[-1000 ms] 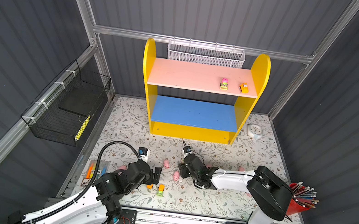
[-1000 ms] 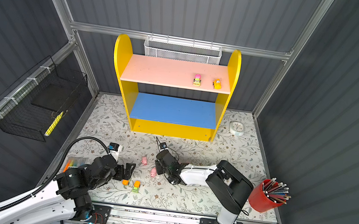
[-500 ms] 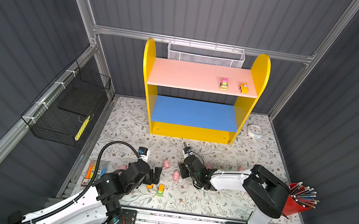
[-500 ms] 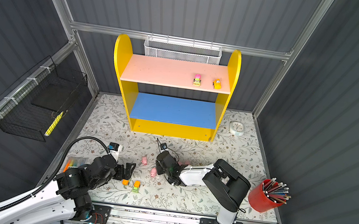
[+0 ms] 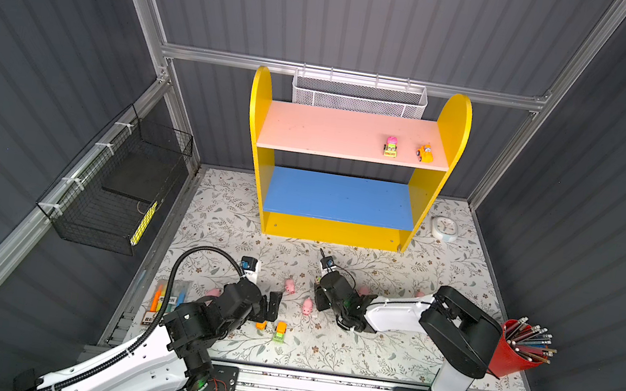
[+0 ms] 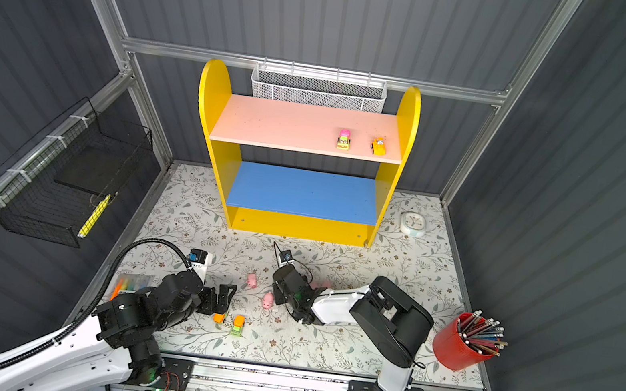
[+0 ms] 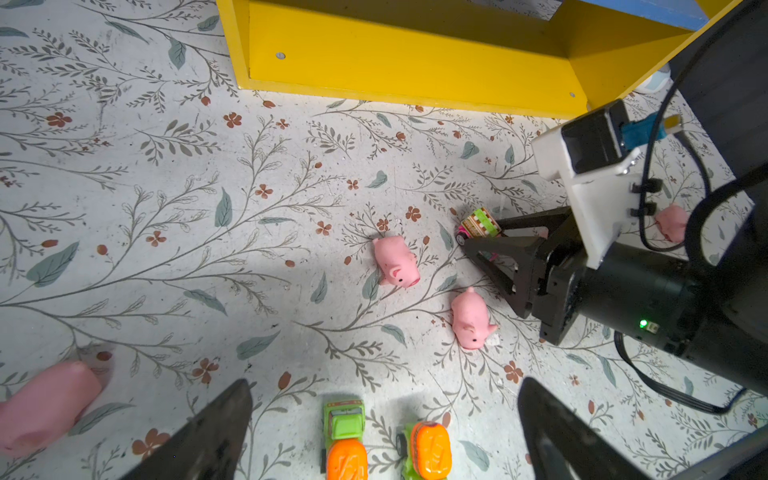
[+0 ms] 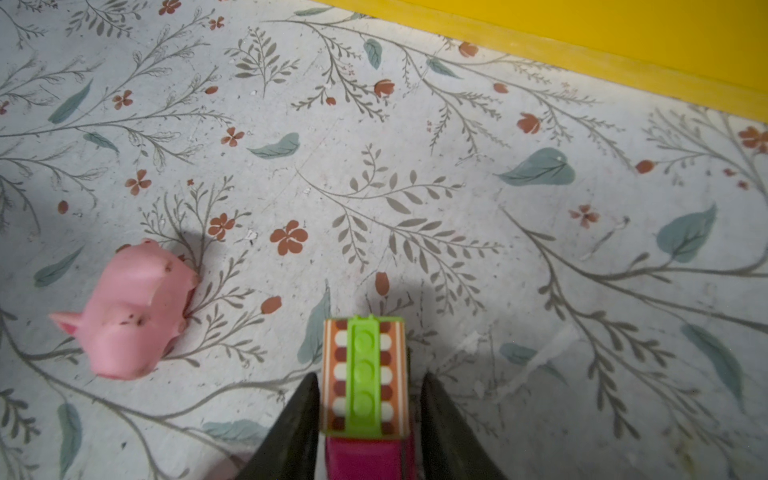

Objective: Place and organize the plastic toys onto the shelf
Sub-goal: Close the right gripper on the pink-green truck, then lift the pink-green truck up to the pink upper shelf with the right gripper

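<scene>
Grey ribbed walls (image 5: 351, 13) w/ floral floor mat (image 5: 363, 355).

Both top views look steeply down from high above the 6 o'clock edge toward the shelf (image 5: 333, 132) at 12, far enough to hold the whole floral mat (image 5: 363, 355). The wrist cameras sit low and close over it, left facing 12 o'clock, right 10, sharing one green-topped toy vehicle (image 7: 480, 224) (image 8: 363, 374) and the shelf's base.

The right gripper (image 8: 370, 378) fingers (image 8: 297, 419) have closed in against the pink toy vehicle (image 8: 363, 399).
</scene>
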You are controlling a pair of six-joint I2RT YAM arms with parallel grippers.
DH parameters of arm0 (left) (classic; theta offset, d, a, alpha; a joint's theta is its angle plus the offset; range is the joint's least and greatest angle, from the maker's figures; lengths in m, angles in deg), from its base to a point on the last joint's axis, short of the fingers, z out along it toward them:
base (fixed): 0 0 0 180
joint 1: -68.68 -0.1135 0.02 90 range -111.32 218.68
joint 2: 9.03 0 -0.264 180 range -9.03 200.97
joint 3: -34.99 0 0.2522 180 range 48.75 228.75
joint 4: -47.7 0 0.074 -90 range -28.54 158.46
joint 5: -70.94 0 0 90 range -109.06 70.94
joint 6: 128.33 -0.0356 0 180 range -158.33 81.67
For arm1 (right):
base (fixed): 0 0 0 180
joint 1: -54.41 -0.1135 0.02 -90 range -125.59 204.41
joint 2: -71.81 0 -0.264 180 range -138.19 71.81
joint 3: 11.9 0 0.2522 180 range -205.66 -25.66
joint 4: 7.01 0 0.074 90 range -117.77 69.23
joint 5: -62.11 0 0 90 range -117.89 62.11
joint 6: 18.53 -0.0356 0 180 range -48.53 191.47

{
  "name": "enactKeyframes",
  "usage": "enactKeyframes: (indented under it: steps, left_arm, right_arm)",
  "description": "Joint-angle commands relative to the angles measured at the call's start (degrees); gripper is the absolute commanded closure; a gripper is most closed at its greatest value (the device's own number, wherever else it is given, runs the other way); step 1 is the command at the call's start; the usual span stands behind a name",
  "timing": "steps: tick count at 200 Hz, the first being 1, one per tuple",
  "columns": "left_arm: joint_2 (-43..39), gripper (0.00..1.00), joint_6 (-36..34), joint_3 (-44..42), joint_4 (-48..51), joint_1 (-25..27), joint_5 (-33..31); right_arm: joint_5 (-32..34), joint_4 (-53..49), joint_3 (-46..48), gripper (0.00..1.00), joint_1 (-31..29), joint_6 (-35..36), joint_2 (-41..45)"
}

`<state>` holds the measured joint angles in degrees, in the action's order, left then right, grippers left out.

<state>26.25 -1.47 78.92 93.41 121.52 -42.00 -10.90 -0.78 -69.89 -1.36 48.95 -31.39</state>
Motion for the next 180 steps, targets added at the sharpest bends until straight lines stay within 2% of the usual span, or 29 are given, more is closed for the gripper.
enactKeyframes:
  steps: [1, 16, 49, 109, 180]
  left_arm:
    - [-0.7, 0.0, -1.2, 0.8, 1.3, 0.2, -0.2]
    - [-1.0, 0.0, -1.2, 0.9, 1.5, 0.2, -0.2]
    - [-1.2, 0.0, -1.3, 1.3, 1.8, 0.3, -0.5]
    - [0.6, 0.0, -2.9, 3.6, 1.1, 0.3, -0.4]
    - [10.4, 0.0, -10.9, 14.9, -0.1, 0.2, -0.4]
  right_arm:
    - [1.1, 0.1, -0.3, 0.63, 0.0, 0.0, -0.4]
    - [1.3, -0.1, -0.2, 0.68, 0.0, -0.2, 0.1]
    - [2.0, -2.5, -0.4, 0.71, 0.0, -0.4, 2.7]
    - [6.2, -21.3, -8.7, 0.72, 0.0, -1.0, 12.8]
    - [11.2, -40.2, -25.7, 0.72, 0.0, 3.3, 23.1]
